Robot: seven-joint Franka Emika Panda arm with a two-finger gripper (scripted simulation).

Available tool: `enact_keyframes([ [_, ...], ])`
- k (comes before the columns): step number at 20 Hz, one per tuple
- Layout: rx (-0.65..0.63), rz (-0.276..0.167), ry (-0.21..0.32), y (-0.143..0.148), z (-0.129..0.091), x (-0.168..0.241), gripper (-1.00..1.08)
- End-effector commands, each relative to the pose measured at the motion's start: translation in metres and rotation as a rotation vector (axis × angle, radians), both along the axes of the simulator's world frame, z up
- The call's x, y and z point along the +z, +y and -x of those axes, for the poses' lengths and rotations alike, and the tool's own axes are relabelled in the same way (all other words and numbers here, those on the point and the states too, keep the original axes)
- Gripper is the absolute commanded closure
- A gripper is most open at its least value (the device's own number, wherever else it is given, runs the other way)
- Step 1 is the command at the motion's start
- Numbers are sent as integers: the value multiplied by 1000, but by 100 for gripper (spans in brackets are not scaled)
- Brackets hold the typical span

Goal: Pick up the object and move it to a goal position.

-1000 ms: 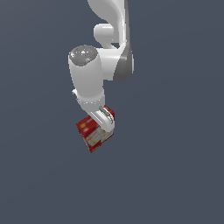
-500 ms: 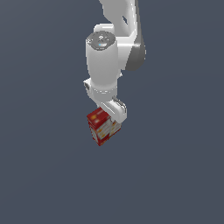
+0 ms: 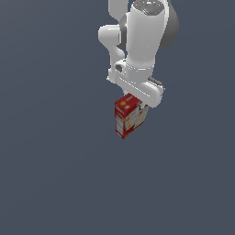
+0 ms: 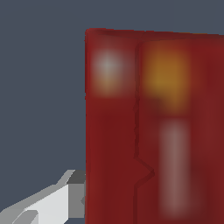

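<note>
Your white two-fingered gripper (image 3: 136, 104) is clamped on the small red rectangular carton with white and yellow printed panels (image 3: 128, 117). You can see in the wrist view that the carton (image 4: 153, 127) fills most of the frame, blurred by closeness, with one pale grey finger (image 4: 61, 201) pressed flat against its side edge; the other finger is hidden behind the box. From the exterior view, you see the carton hanging directly below the gripper, its upper end tucked between the fingers and its body tilted slightly. Above it rises the white arm (image 3: 142, 41). Behind everything lies the plain dark blue-grey ground (image 3: 50, 174), and you cannot tell whether the carton touches it.
</note>
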State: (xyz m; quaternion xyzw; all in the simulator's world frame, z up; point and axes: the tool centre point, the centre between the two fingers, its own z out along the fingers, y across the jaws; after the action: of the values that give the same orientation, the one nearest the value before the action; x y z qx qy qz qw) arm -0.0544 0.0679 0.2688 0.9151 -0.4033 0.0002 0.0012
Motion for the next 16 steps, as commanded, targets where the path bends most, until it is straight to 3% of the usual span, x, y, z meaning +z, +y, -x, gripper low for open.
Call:
enact_keyframes([
  [1,0,2,-2,26,15,15,108],
  [9,-1,2,-2,102,56,57,108],
  [16,-1,-1,-1,146,77,82,108],
])
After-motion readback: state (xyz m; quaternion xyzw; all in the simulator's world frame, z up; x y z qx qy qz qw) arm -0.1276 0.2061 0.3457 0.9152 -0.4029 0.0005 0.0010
